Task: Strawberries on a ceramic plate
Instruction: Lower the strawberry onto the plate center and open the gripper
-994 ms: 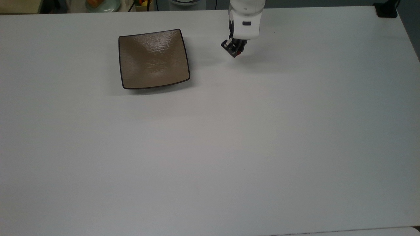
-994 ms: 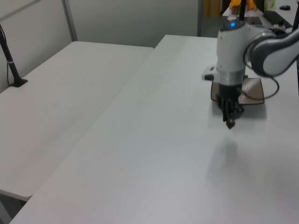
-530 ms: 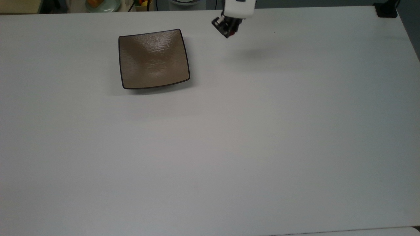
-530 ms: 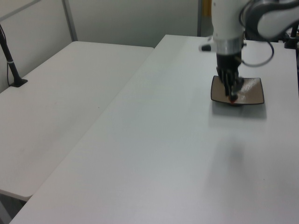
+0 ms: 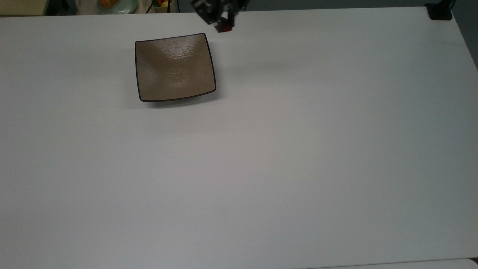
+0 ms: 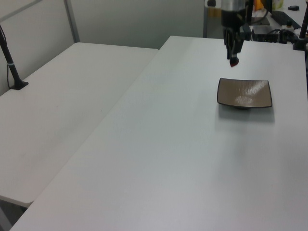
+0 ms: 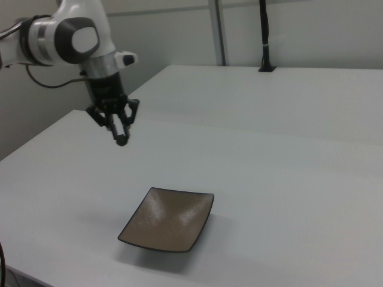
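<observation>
A white tabletop [image 5: 261, 168] is filling most of the top view, and it is lying bare and matte in the left view [image 6: 159, 159] and the right view [image 7: 287, 179]. A second white table [image 6: 62, 110] is standing just beside it at the left view's left. A black clamp [image 5: 440, 11] is sitting at the top view's upper right corner. A pale green dish [image 5: 117, 5] is showing past the far edge, holding something orange.
</observation>
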{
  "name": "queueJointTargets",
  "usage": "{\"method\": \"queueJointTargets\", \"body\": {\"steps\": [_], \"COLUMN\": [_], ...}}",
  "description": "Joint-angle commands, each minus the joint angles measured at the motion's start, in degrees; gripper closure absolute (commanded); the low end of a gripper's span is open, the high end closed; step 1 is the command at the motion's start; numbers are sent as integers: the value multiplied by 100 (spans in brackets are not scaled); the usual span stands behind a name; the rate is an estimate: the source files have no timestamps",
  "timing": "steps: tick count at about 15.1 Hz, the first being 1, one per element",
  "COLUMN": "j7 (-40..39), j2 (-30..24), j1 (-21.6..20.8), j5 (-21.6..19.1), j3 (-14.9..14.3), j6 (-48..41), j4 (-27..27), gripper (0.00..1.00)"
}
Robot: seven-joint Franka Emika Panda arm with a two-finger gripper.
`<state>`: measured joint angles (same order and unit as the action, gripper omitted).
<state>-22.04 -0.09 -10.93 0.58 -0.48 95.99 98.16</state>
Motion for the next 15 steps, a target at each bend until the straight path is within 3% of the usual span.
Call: {"method": "queueJointTargets", "body": {"steps": [1, 6, 15], "j7": [-2, -90, -389], "j2": [-9, 62, 264], "j1": [-14, 126, 215], "j5": [-14, -14, -5], "j3": [-469, -918, -953], "j6": [-151, -64, 1341], "j4": [-96, 334, 1714], "gripper": [96, 96, 96]}}
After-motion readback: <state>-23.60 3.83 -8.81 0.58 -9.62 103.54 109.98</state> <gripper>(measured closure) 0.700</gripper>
